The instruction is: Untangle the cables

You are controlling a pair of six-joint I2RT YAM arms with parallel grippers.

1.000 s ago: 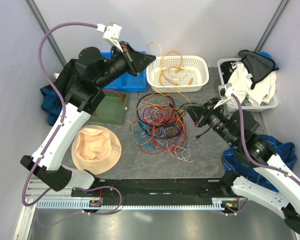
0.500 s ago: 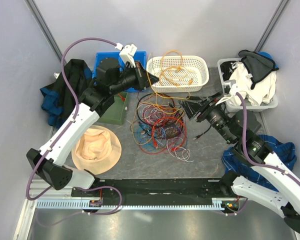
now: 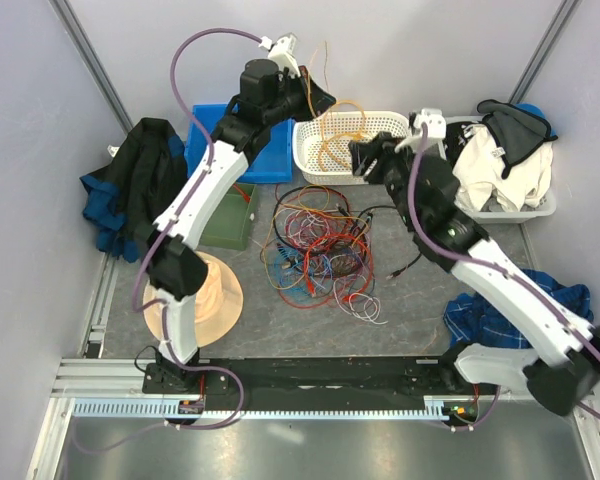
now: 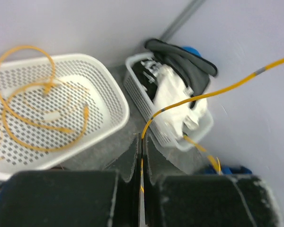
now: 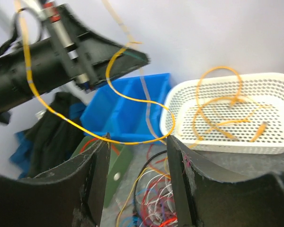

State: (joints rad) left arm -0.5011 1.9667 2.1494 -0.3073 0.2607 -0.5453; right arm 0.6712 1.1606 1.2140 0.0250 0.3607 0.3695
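The cables (image 3: 318, 250) lie in a red, blue, white and black tangle at the table's middle, seen also in the right wrist view as the tangle (image 5: 154, 208). My left gripper (image 3: 320, 100) is raised over the back, shut on a yellow cable (image 4: 227, 85) pinched between its fingers (image 4: 132, 153). That yellow cable (image 5: 126, 142) loops across in front of my right gripper (image 5: 138, 156), which stands open by the white basket (image 3: 405, 160) with nothing gripped. Several orange cables (image 4: 42, 118) lie inside the basket (image 4: 114, 97).
A blue bin (image 3: 218, 160) and green bin (image 3: 223, 218) sit left of the tangle, with a straw hat (image 3: 215, 300) nearer. A clothes-filled basket (image 3: 500, 170) stands back right. Dark clothing (image 3: 135, 180) lies far left, a blue cloth (image 3: 525, 300) at right.
My left arm has lowered and swung back over the basket, drawing the yellow cable along. My right gripper has opened and moved back-left toward the white basket.
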